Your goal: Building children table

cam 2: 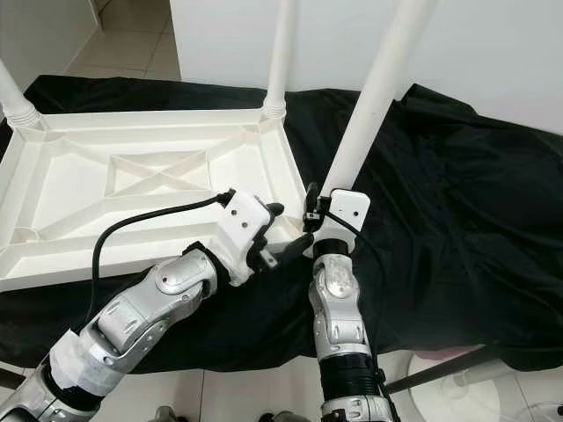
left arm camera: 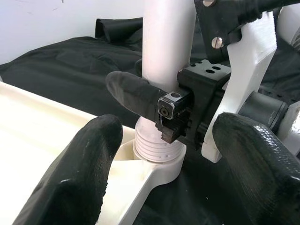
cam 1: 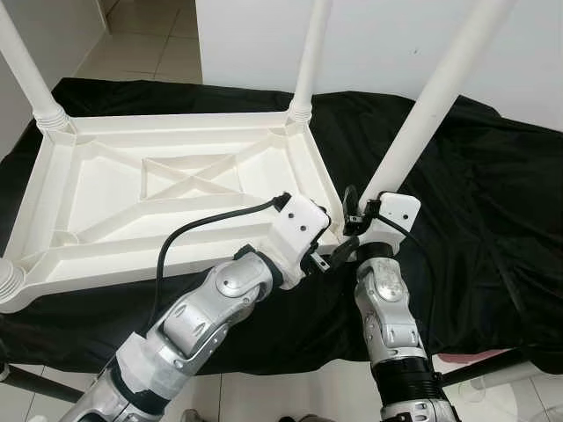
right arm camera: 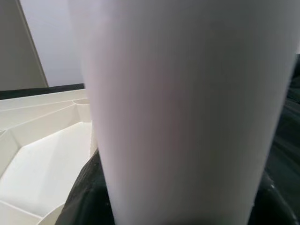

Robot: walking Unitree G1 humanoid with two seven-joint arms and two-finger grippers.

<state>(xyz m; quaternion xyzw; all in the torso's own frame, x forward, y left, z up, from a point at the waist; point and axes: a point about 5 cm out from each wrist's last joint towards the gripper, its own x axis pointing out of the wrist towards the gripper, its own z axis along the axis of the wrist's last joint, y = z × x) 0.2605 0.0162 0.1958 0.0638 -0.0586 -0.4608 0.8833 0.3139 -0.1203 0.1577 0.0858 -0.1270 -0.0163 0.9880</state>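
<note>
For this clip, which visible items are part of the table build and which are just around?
Part of the job:
upturned white tabletop
table leg at the near corner socket, held by the right gripper
left gripper, open, facing that socket
two back legs, already fitted

Just around:
black cloth
tiled floor

An upturned white table (cam 1: 176, 189) lies centre-left on black cloth (cam 1: 475, 220). Right gripper (cam 1: 352, 220) clasps a leg (cam 1: 418, 114) at centre; left gripper (cam 1: 327, 251) sits beside.

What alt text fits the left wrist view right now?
The right gripper clamps a white plastic table leg just above its ribbed base, seated in the corner socket of the upturned white plastic tabletop. The left gripper's open black fingers frame it over black cloth.
</note>
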